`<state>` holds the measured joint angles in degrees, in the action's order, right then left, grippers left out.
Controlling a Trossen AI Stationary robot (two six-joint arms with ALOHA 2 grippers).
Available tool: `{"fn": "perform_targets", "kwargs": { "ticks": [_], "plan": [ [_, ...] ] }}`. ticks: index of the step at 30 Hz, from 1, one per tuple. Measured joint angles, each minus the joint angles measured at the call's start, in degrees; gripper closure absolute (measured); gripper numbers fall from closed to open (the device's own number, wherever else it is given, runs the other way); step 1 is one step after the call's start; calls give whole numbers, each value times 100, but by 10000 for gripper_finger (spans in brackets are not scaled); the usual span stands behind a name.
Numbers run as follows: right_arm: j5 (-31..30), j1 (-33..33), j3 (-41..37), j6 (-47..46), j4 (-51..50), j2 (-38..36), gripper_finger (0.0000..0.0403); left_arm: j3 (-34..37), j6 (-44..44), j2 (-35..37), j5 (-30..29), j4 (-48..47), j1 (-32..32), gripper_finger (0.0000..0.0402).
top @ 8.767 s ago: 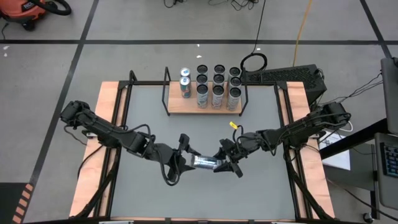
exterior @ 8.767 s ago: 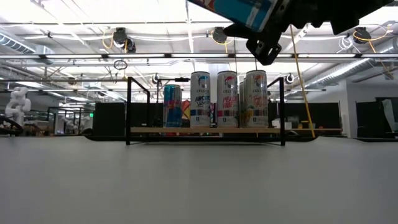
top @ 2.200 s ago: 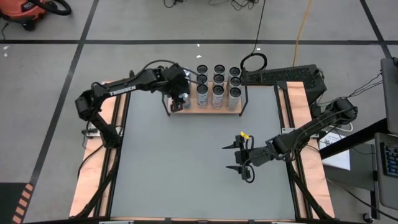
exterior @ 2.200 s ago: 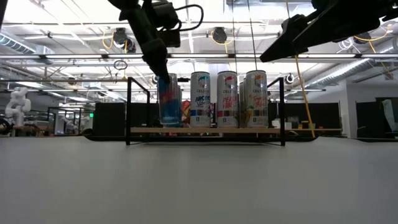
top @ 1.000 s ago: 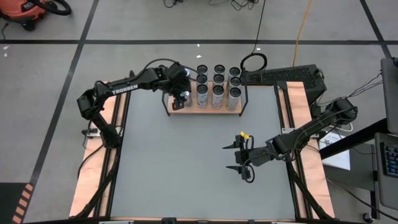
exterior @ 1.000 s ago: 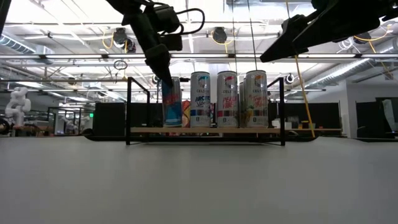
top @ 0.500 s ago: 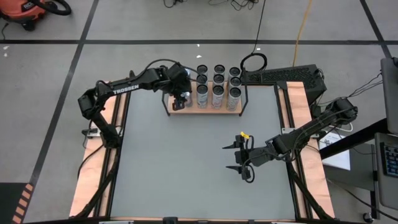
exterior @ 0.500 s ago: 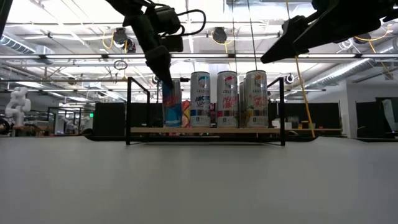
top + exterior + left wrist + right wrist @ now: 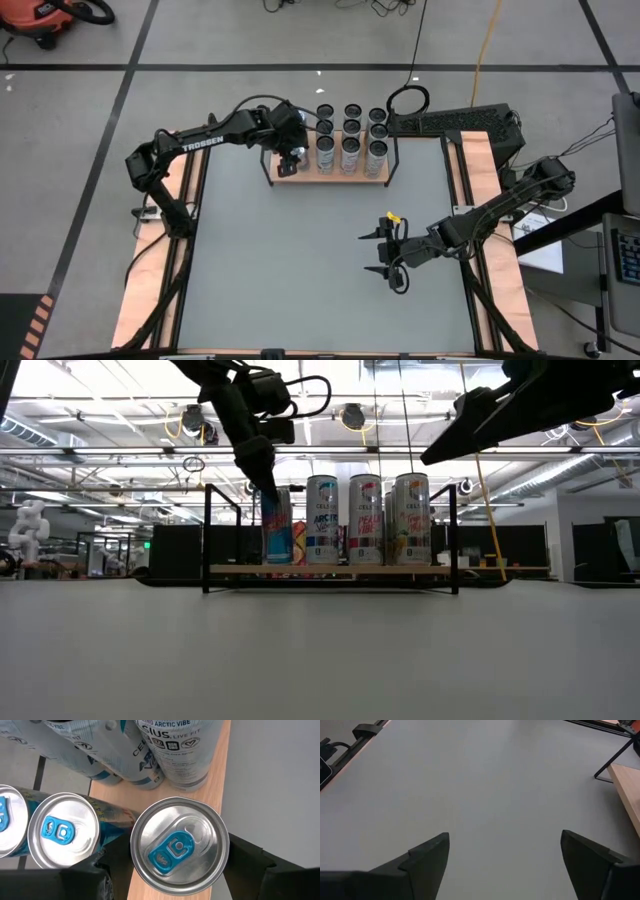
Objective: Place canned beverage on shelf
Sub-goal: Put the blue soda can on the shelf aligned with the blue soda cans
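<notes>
The left gripper [image 9: 175,885] has its fingers clamped on the blue-tabbed can [image 9: 179,845], at the shelf's [image 9: 330,172] nine-o'clock end, front row. Judging by the low view it leans a touch, so it should be stood square on the board before letting go. A second ago it looked the same. At four o'clock over the bench [image 9: 300,270], the right gripper [image 9: 372,253] idles, fingers spread.

Slim blue-and-red canned beverage [image 9: 276,530] with silver lid and blue tab, upright at the left front of the shelf [image 9: 330,172], a small light-wood board with thin black rod ends, at the desk's far edge, beside rows of tall white cans [image 9: 365,520]
</notes>
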<state>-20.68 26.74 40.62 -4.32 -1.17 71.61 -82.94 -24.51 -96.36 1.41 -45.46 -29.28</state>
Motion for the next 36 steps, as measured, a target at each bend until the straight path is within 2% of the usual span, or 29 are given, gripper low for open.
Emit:
{"fn": "perform_targets", "kwargs": {
  "ticks": [11,17,28,36],
  "plan": [
    [4,0,0,0,0,0,85,0,-28,-7,-44,-16,0,111],
    [4,0,0,0,0,0,85,0,-27,-7,-46,-10,2,109],
    [4,0,0,-37,-7,0,85,0,0,122,-394,-154,53,109],
    [4,0,2,-59,-47,2,85,0,67,569,-915,-357,363,109]
  ]
}}
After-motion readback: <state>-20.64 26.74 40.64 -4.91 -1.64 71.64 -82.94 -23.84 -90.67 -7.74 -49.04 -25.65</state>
